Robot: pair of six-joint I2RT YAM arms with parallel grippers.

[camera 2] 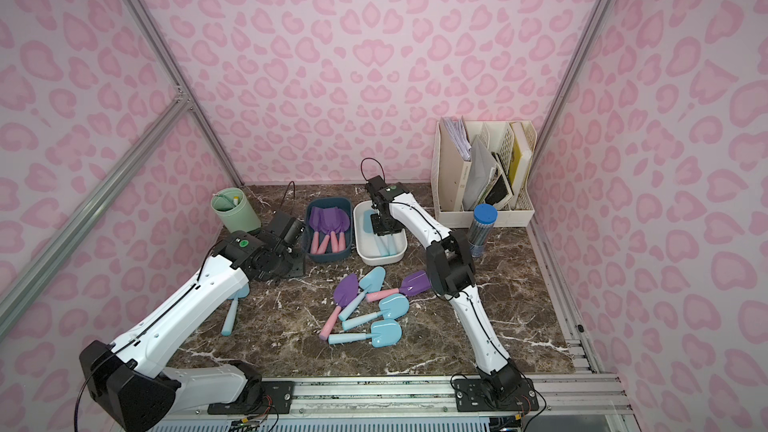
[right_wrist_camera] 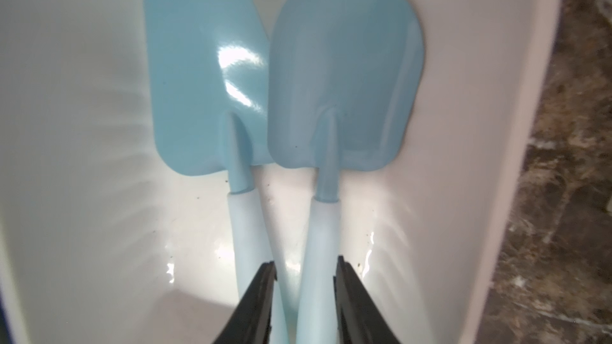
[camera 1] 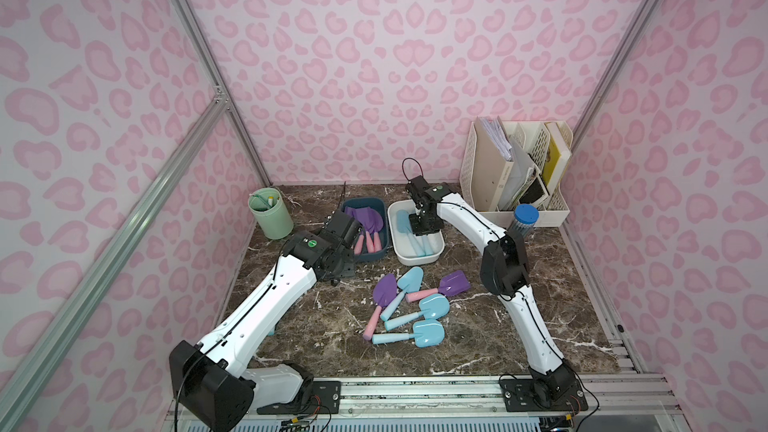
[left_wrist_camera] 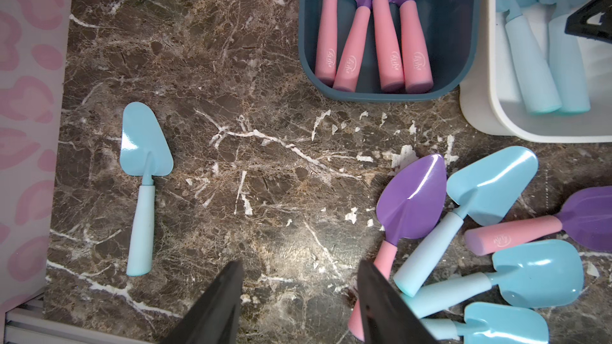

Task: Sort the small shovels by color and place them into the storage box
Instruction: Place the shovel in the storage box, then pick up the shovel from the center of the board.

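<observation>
Bright, even light; glare on a blue shovel (right_wrist_camera: 236,71); mild blur.

Left bin (camera 1: 369,256) beside right bin (camera 1: 419,260) mid-frame; loose shovels (camera 1: 432,307) below on the desk (camera 1: 332,326); cup (camera 1: 272,216) upper left, rack (camera 1: 478,168) upper right.

A staged robot-lab booth. An aluminium frame (camera 1: 124,234) holds pink printed walls (camera 1: 374,56); two arms (camera 1: 266,309) are bolted to a rail (camera 1: 415,392).

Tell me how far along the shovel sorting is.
Done: four purple shovels in the dark blue box, one blue shovel in the white box. In hand: the right gripper straddles a second blue one there; the left gripper is open. Left: four blue shovels and two purple ones on the table.
</observation>
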